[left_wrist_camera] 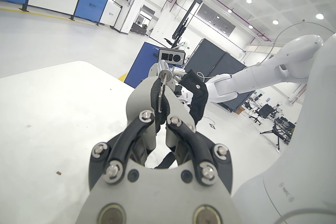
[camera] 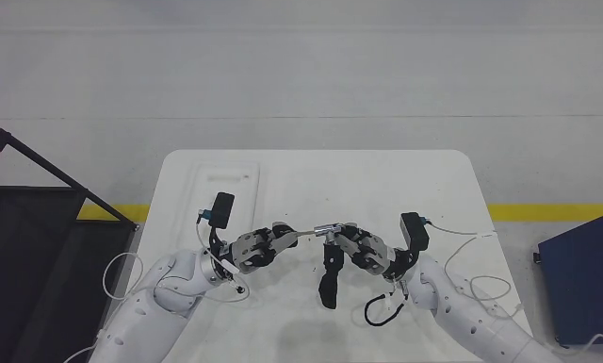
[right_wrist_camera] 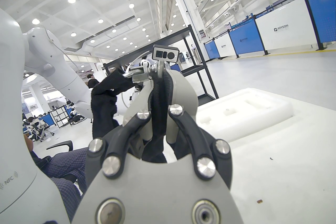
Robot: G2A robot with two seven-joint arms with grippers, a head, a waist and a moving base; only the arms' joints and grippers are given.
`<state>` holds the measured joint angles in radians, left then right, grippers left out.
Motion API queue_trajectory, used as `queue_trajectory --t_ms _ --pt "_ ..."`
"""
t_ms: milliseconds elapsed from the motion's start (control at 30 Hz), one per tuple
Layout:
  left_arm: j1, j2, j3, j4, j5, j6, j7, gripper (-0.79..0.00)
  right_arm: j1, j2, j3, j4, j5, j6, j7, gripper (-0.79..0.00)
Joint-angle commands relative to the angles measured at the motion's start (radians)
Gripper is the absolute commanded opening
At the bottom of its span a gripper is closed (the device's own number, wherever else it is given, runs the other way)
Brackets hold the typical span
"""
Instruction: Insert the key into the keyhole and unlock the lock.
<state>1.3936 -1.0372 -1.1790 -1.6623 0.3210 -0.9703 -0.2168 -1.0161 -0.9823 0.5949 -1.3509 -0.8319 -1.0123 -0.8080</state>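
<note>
Key (left_wrist_camera: 160, 96) sits pinched between the fingers of the left gripper (camera: 283, 236), which is clenched on its dark head. The blade points away from the wrist, toward the lock (left_wrist_camera: 169, 69). The blade's tip meets the keyhole (left_wrist_camera: 163, 75) in the lock's round metal face; how deep it goes I cannot tell.

The right gripper (right_wrist_camera: 157, 83) is clamped on the lock, with its fingers closed over the black sleeve (right_wrist_camera: 105, 99) just behind the metal body. The metal end sticks out past the fingertips, toward the left gripper. Part of the sleeve hangs loose below the right gripper, folded over on itself.

Seen from the top, the 2 grippers face each other tip to tip above the near middle of the table (camera: 396, 184). The key and the lock's metal end form a short bridge between them. Both things are held up off the table, and the sleeve's loose end dangles toward the surface; whether it touches I cannot tell.

A white foam tray (right_wrist_camera: 252, 109) with shaped recesses lies on the table at its far left side, well below the grippers.
</note>
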Motion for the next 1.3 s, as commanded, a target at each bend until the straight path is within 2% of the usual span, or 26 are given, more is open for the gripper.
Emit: queue_trajectory --t_ms 0,867,1267 --pt "-0.001 -0.001 0.001 0.001 -0.001 0.000 -0.001 -0.785 0.000 0.000 0.000 0.000 0.000 0.000 0.000 -0.785" --pt "-0.016 -0.008 0.007 0.026 -0.001 0.001 -0.007 -0.785 0.000 0.000 0.000 0.000 0.000 0.000 0.000 -0.785" --pt "-0.045 -0.007 0.023 0.063 -0.042 -0.035 -0.060 -0.785 0.000 0.000 0.000 0.000 0.000 0.000 0.000 -0.785"
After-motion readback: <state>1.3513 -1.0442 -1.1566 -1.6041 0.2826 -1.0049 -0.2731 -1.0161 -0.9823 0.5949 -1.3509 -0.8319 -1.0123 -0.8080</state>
